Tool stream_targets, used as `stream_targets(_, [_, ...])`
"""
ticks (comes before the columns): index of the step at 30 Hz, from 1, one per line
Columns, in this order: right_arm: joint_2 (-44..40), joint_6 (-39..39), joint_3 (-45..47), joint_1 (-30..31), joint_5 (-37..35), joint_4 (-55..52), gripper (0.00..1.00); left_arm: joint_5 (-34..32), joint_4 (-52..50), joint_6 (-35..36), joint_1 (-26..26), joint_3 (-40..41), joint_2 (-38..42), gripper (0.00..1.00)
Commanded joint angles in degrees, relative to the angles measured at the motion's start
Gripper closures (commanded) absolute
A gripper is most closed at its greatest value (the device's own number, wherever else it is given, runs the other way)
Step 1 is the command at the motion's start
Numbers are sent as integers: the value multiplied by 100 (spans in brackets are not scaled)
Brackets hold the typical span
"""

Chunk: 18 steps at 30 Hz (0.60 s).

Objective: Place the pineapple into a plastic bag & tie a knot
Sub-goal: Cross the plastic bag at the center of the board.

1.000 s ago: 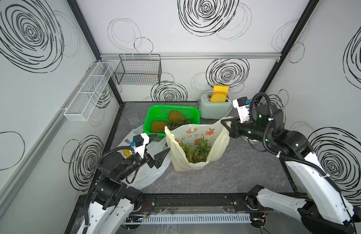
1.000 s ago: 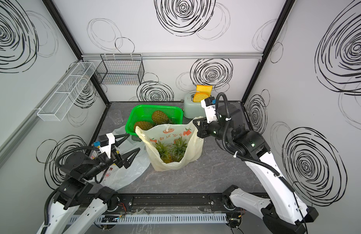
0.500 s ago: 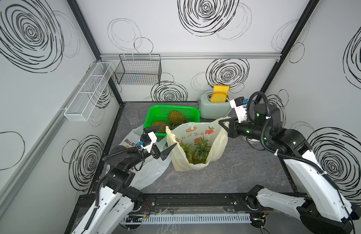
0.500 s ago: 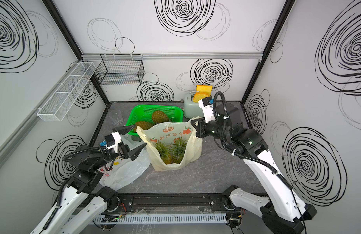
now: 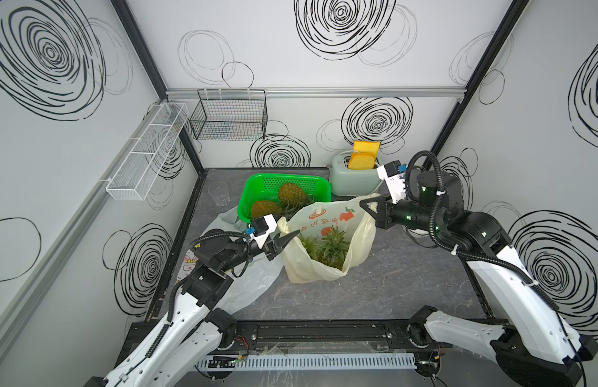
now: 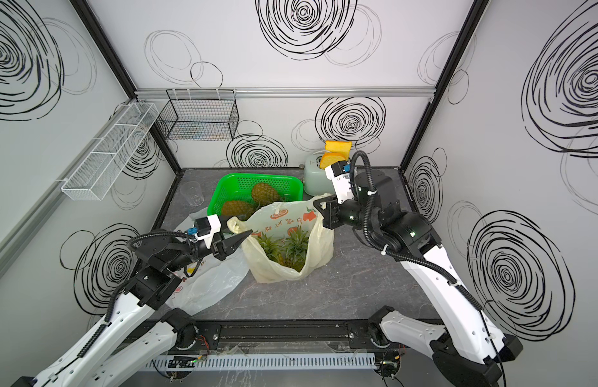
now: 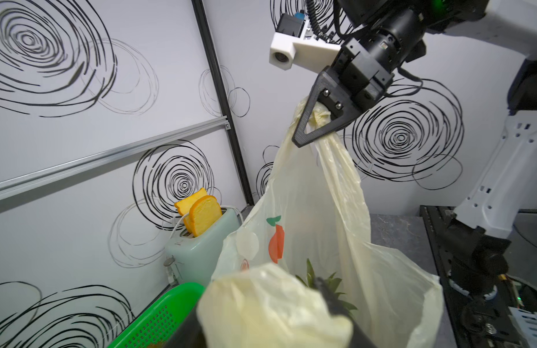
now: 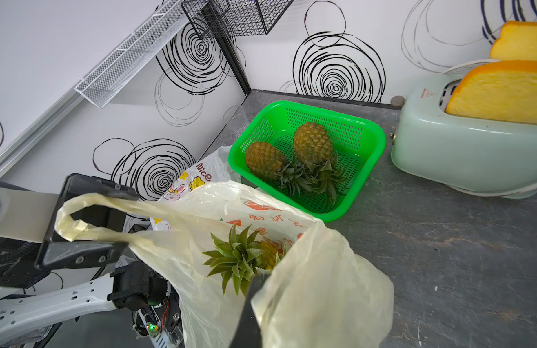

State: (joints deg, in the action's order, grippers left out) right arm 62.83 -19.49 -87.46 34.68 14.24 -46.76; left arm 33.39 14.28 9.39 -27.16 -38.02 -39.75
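Found plastic bag (image 5: pixel 324 271) standing open on the surface (image 5: pixel 408 274), just in front of green basket (image 5: pixel 284 176). Noted pineapple (image 5: pixel 334 243) inside the bag, two leafy crowns showing. Saw left claw (image 5: pixel 292 234) still open around one handle loop (image 8: pixel 116 202), right claw (image 5: pixel 364 205) clenched on the opposite handle (image 7: pixel 319 116), bag mouth stretched between them. Counted two more pineapples (image 8: pixel 312 141) lying in the basket.
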Motion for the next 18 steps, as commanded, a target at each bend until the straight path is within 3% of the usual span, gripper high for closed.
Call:
stream_targets(1, [62,239,-175,22,126,-195,100,10,108,180,-52,-55,46,90])
stream_targets(2, [76,308,-190,22,136,-222,100,1,104,171,-53,-72,46,100])
stream_targets(5, [139,683,-298,22,79,-474,97,-93,155,1,-73,-167,-34,100])
stream_targets(6, [155,835,-368,22,-19,-629,83,-108,155,-64,-79,-222,-77,100])
stream_targets(8, [132,1197,-512,26,-339,-985,46,-135,47,-153,-73,-361,-191,100])
stream_targets(10, [3,1523,-579,22,-634,-1262,21,-214,-46,-208,-75,-432,-257,100])
stream_targets(12, [-211,1863,-601,22,-757,-1444,2,-306,-87,-235,-62,-434,-279,100])
stream_targets(18, [-907,2260,-593,22,-1046,-1757,1,-658,-265,-428,50,-398,-374,100])
